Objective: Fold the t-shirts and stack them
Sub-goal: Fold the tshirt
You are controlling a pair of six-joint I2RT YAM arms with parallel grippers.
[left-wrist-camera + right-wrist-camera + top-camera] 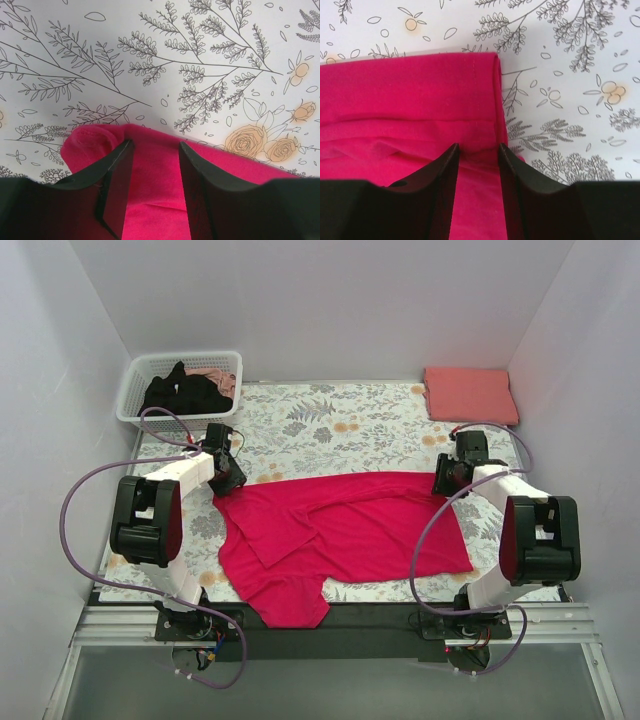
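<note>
The crimson t-shirt [340, 530] is being folded. The left tool [222, 488] and right tool [443, 486] are held half open at its far corners, likely to be pinched next.

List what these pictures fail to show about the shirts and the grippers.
- Left wrist view: the left gripper stands open over the crimson shirt; its own fingers hide whether they touch the cloth.
- Right wrist view: the same holds for the right gripper.
- Top view: the black shirt hides most of what else lies in the basket.
- Top view: the folded salmon-pink shirt is too small to count its layers.
</note>
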